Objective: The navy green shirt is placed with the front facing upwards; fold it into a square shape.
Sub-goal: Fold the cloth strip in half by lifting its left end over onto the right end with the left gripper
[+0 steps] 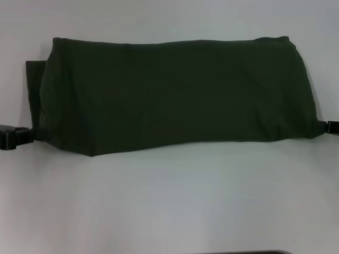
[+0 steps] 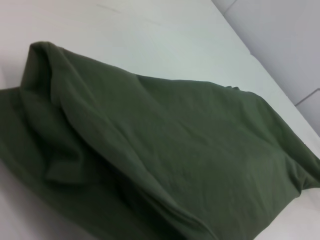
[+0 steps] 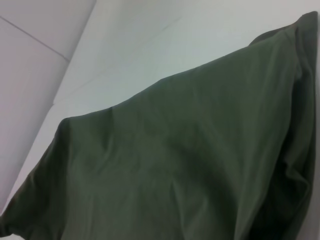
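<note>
The navy green shirt [image 1: 175,95] lies across the far half of the white tabletop [image 1: 169,201], folded into a wide band with its long side running left to right. The fabric is a soft, matte, dark olive-green knit with no print showing; only plain cloth faces up. The upper edge is fairly straight, while the lower edge sags toward the left and rises toward the right. A small flat flap of the same fabric projects past the band at the far left end. Shallow creases run across the surface, and in the left wrist view the shirt [image 2: 165,150] shows a rolled, doubled fold along one end. In the right wrist view the cloth [image 3: 175,165] appears smooth with a thick folded edge at one side.

The left gripper [image 1: 13,136], black and hard-edged, sits at the shirt's lower left corner, touching the cloth. The right gripper [image 1: 332,127] is just visible at the lower right corner. Both sets of jaws are clenched on fabric
</note>
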`<state>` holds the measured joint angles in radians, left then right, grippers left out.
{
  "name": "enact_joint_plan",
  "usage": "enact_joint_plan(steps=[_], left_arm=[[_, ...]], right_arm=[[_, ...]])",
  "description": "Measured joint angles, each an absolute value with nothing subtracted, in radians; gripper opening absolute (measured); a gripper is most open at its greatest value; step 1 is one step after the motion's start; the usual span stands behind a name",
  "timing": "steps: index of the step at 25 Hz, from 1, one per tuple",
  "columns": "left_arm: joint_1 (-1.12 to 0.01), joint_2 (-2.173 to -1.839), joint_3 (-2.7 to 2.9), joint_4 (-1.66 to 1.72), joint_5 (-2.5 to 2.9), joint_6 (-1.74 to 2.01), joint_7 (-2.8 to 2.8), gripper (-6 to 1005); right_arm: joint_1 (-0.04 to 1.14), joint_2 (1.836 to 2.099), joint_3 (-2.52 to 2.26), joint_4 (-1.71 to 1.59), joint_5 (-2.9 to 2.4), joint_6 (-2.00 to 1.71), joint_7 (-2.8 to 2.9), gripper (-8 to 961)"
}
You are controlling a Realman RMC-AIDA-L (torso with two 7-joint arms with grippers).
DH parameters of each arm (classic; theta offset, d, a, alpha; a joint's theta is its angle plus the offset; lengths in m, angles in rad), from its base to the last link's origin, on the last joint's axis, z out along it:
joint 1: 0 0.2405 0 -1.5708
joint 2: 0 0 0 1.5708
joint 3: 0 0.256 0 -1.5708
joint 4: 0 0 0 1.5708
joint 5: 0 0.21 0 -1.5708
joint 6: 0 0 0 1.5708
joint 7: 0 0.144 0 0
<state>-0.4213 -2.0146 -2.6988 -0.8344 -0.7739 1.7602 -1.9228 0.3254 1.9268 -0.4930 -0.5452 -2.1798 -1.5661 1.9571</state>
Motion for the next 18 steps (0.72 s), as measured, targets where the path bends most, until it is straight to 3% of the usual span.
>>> enact_joint_plan(steps=[18], left_arm=[[-0.347, -1.984, -2.701, -0.84, -0.763, 1.828, -1.935, -1]], right_arm=[[0.245, 1.917, -0.481, -0.558, -2.179, -1.675, 1.919, 10]])
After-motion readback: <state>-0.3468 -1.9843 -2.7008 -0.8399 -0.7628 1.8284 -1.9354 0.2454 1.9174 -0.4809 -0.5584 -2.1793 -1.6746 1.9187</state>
